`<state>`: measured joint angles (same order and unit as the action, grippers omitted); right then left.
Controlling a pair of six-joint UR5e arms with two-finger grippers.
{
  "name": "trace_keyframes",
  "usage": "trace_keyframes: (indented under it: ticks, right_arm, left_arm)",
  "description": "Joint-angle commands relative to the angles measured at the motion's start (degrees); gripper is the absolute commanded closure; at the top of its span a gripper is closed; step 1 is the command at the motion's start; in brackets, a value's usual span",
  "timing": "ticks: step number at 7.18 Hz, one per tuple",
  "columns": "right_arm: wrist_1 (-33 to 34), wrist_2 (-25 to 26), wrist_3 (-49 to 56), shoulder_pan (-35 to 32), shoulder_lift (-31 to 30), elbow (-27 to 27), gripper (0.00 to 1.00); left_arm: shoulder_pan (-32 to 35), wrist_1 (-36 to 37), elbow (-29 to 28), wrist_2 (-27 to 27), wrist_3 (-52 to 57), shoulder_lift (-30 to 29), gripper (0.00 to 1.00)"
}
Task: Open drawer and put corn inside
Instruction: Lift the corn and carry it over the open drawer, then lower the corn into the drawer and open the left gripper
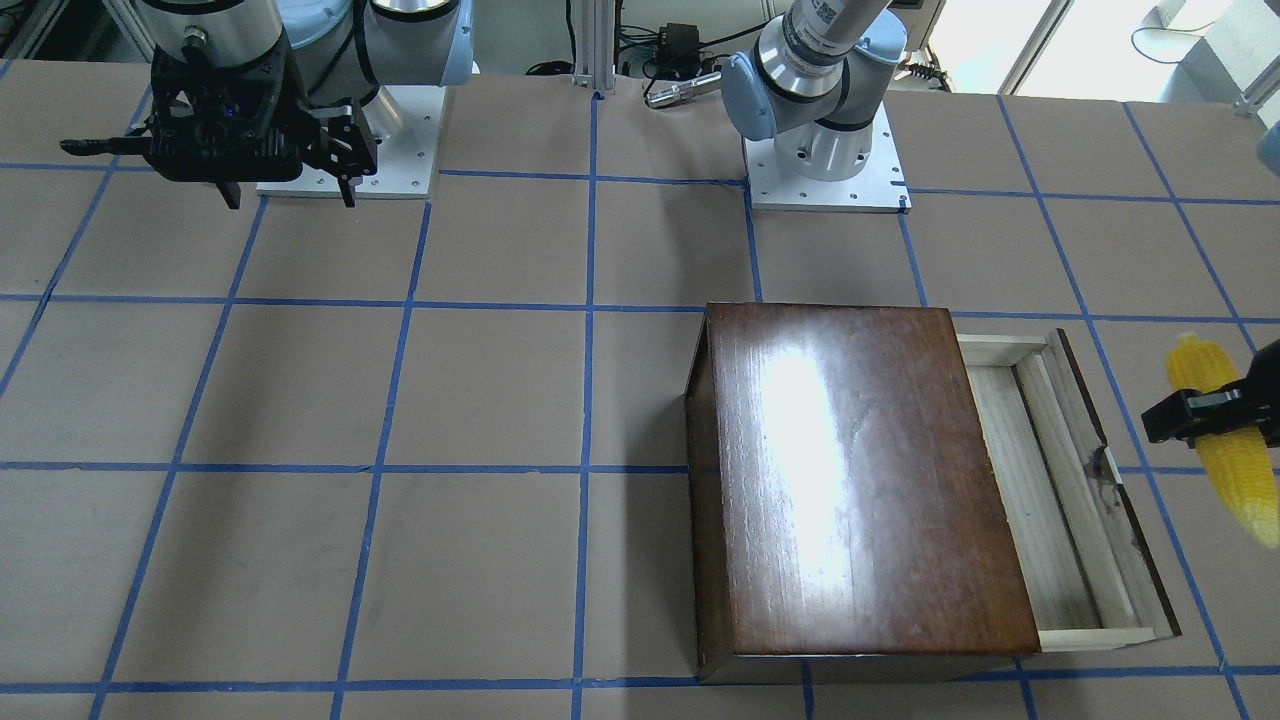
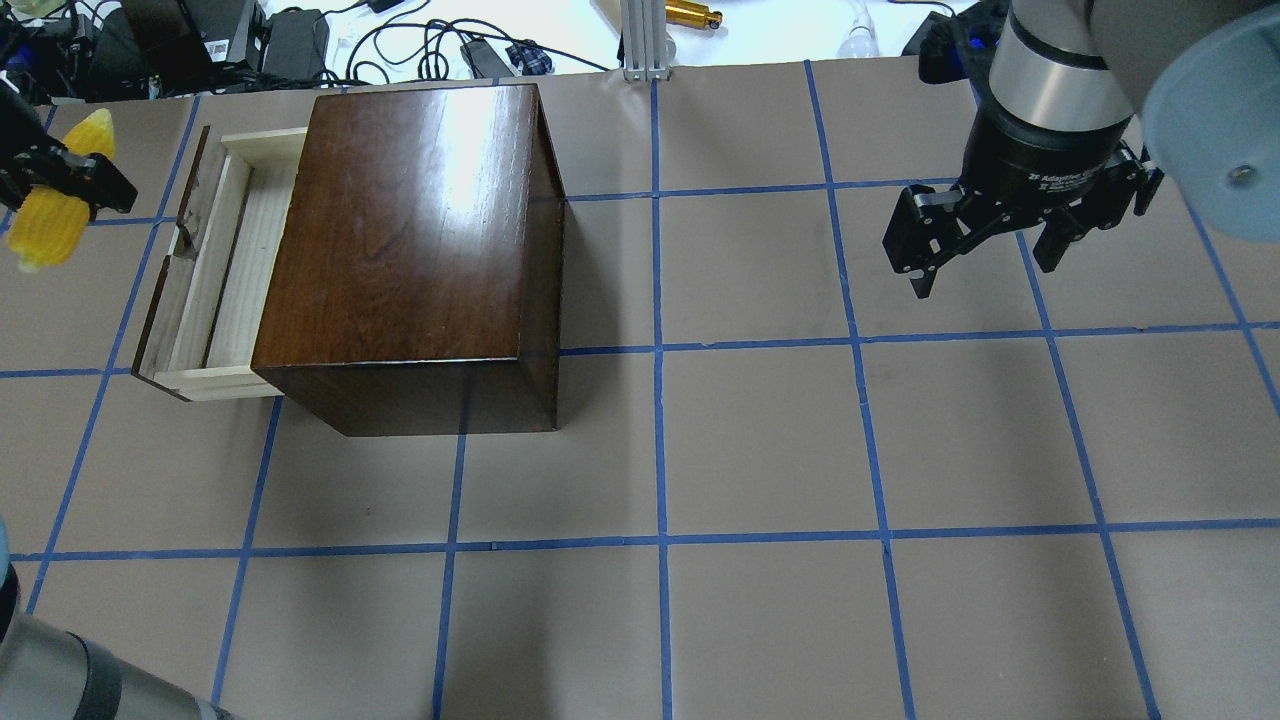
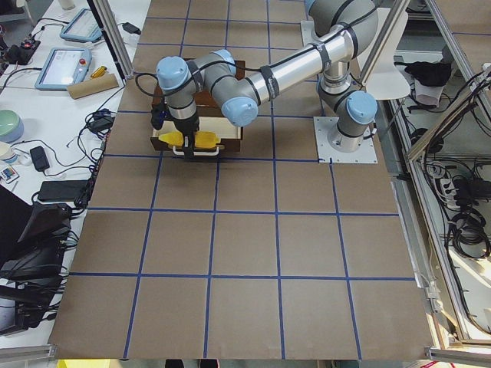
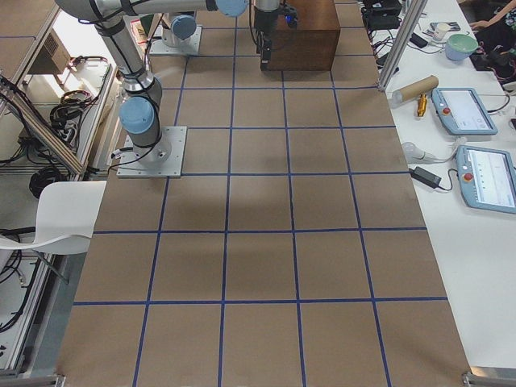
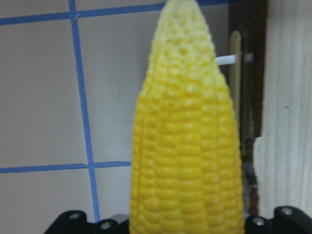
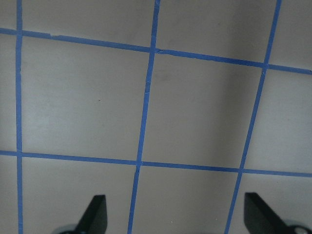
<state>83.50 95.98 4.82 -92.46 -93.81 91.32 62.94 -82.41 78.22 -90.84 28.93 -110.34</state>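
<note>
The drawer (image 2: 215, 270) is pulled out of the big dark-brown box (image 2: 410, 240); its pale-wood tray shows nothing inside (image 1: 1050, 500). My left gripper (image 2: 55, 185) is shut on the yellow corn (image 2: 50, 215) and holds it in the air just beyond the drawer's dark front panel (image 1: 1115, 480). The corn (image 1: 1230, 450) fills the left wrist view (image 5: 187, 146), tip up, with the drawer front to its right. My right gripper (image 2: 985, 250) is open and empty, high over the table far from the box; it also shows in the front-facing view (image 1: 290, 190).
The brown table top (image 2: 760, 450) is marked with blue tape lines. Cables and gear lie along the far edge (image 2: 330, 40). The arm bases stand on white plates (image 1: 825, 175).
</note>
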Motion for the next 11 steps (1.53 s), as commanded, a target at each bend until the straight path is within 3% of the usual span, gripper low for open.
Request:
trace_keyframes:
  ticks: [1,4,5,11]
  right_arm:
    - [0.00,0.00,0.02,0.00,-0.06,0.00,0.00]
    - [0.00,0.00,-0.07,0.00,-0.06,0.00,0.00]
    - [0.00,0.00,0.02,0.00,0.03,0.00,0.00]
    - [0.00,0.09,0.02,0.00,0.03,0.00,0.00]
  left_arm:
    - [6.11,-0.21,0.96,1.19,-7.73,0.57,1.00]
    - [7.19,0.50,2.64,1.02,-8.72,0.13,1.00]
    - [7.02,0.67,2.73,1.10,-8.89,-0.13,0.01]
    - [7.10,-0.20,1.94,0.84,-8.98,1.26,0.00]
